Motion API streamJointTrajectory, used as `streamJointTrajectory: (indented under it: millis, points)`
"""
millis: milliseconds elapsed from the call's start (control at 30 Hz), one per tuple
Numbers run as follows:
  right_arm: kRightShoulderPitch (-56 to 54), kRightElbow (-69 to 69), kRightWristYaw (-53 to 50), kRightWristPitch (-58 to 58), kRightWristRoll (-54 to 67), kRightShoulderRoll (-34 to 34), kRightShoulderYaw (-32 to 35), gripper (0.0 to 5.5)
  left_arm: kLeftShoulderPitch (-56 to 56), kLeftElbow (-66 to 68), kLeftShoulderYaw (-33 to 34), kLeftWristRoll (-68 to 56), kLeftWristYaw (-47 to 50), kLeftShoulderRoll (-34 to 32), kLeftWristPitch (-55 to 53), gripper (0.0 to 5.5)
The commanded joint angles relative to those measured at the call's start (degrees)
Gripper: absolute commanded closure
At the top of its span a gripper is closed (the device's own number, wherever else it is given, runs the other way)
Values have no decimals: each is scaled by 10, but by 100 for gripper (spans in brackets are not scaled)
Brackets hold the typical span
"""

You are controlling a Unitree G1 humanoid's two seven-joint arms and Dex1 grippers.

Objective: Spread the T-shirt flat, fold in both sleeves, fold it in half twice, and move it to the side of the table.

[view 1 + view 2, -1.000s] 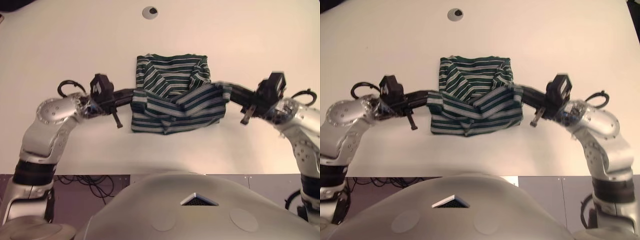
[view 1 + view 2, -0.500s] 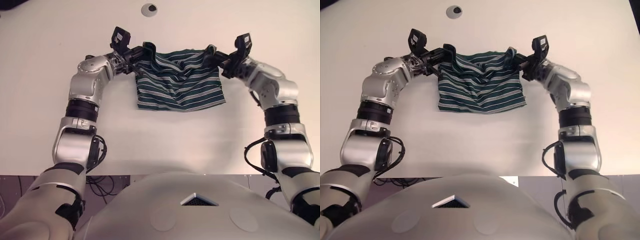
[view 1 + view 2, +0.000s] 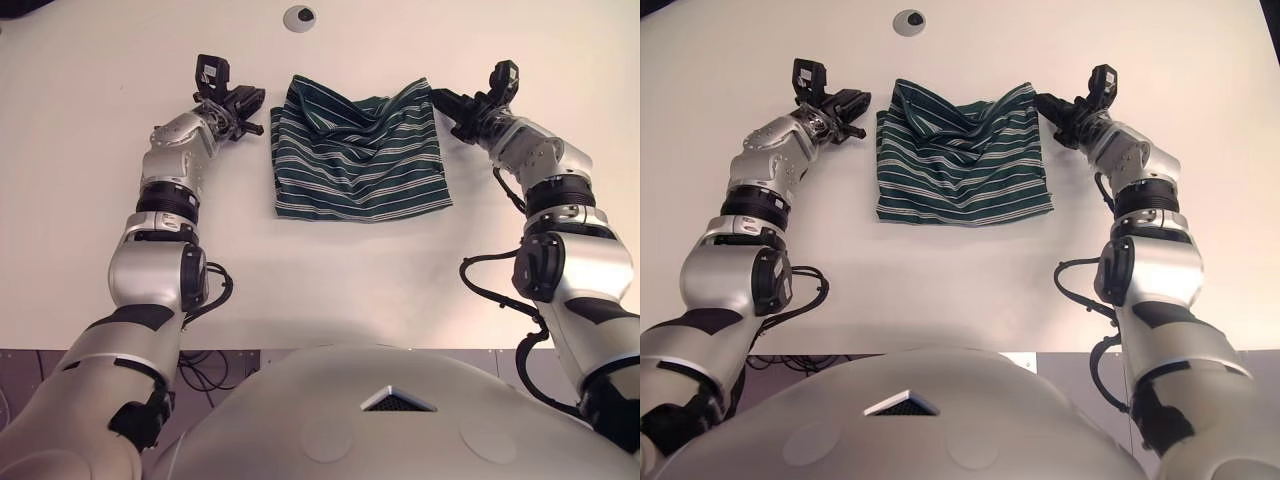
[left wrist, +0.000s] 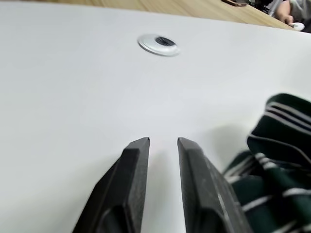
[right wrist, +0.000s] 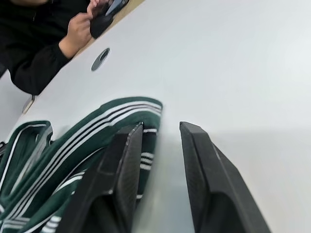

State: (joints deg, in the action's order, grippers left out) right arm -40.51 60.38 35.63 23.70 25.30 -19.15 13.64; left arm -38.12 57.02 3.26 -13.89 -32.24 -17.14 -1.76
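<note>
- T-shirt lies mid-bench, towards the far side, as a roughly square folded stack. Near edge is straight; far edge is rumpled, with a slack ridge across the top layer.
- Risk 1: folding again over that ridge likely locks the wrinkle in and leaves the layers out of line. Cause is loose cloth along the far edge.
- Risk 2: right tool sits just beside the far right corner. In the right wrist view, striped cloth lies right against one finger. A careless pull-back could catch the hem and peel the top layer open.
- Risk 3: dragging the stack sideways by one corner could fan it out, as nothing pins the layers.
- Left tool is just off the far left corner, apart from the cloth. Narrow gap between its fingers, nothing held, bare bench under it.
- Right tool also has a narrow gap and is empty; bench shows between the fingers.
- Both arms are stretched well forward, nearly straight, with wrists turned inward so the tools point at the far corners from either side.
- Cable port sits beyond the shirt, well apart from it.
</note>
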Motion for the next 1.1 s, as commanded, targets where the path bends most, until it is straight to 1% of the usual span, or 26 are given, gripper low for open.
streamJointTrajectory:
  millis: [33, 100, 167, 200, 267, 333, 400, 533, 633, 733, 800, 867, 967, 1000, 1100]
  points:
    - [27, -60, -13, -93, -37, -14, -3, 411, 58, -139, -18, 0, -88, 8, 97, 489]
    - [65, -129, 10, -163, -79, -8, -44, 411, 104, -227, -53, 7, -130, 11, 110, 522]
    - [112, -198, 45, -218, -126, -4, -99, 454, 154, -321, -100, 15, -174, 3, 97, 550]
    - [133, -224, 56, -242, -152, -4, -127, 465, 178, -364, -123, 22, -193, -4, 87, 550]
    - [163, -251, 65, -279, -203, -9, -176, 507, 214, -425, -172, 48, -218, -22, 61, 550]
    - [175, -256, 64, -296, -237, -12, -203, 546, 231, -445, -201, 79, -218, -32, 42, 550]
    - [177, -247, 55, -305, -267, -15, -222, 546, 228, -424, -215, 116, -193, -35, 33, 550]
    - [182, -220, 23, -323, -338, -22, -265, 546, 212, -346, -224, 178, -139, -38, 44, 550]
    - [199, -214, -7, -326, -402, -45, -306, 546, 220, -310, -211, 192, -118, -58, 43, 550]
    - [252, -269, 2, -312, -456, -100, -341, 546, 248, -308, -183, 177, -132, -100, 33, 550]
    - [310, -348, 40, -304, -478, -156, -363, 546, 263, -300, -170, 173, -143, -131, 40, 550]
    - [373, -442, 93, -295, -473, -208, -379, 546, 273, -298, -163, 170, -156, -154, 53, 550]
    - [474, -596, 170, -276, -408, -263, -403, 546, 269, -303, -157, 159, -171, -165, 70, 550]
    - [500, -638, 180, -267, -382, -268, -408, 546, 266, -306, -157, 156, -174, -162, 75, 550]
    - [530, -706, 165, -235, -313, -244, -395, 546, 260, -320, -162, 148, -178, -147, 98, 550]
